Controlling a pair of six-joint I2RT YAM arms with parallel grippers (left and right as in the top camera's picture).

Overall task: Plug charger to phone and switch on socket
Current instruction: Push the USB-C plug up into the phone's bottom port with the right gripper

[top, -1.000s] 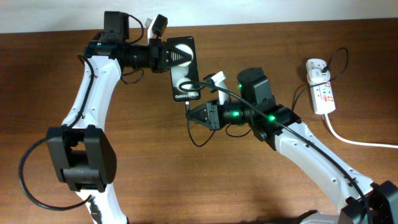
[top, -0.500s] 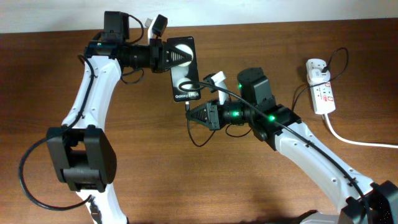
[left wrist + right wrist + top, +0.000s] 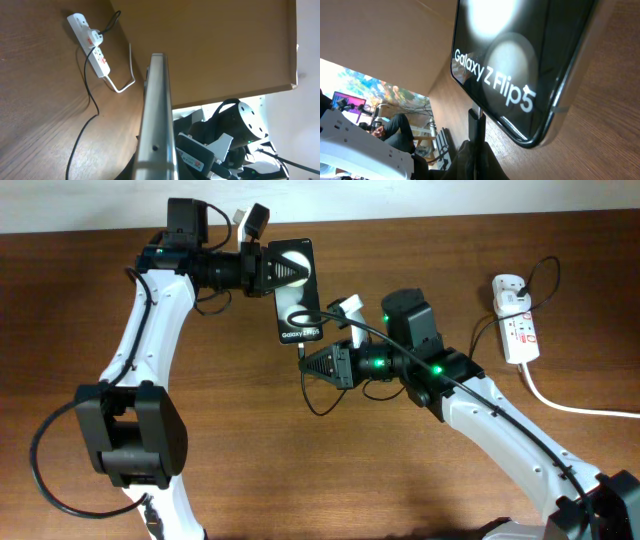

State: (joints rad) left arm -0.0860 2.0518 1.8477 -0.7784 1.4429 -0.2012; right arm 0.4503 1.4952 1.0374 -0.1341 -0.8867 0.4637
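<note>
Overhead: socket (image 3: 518, 330) on brown wooden table (image 3: 300, 470), white wall (image 3: 420, 192)

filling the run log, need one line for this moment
left tool holds phone | right tool holds charger tip at phone's bottom edge | socket far right, untouched
</note>
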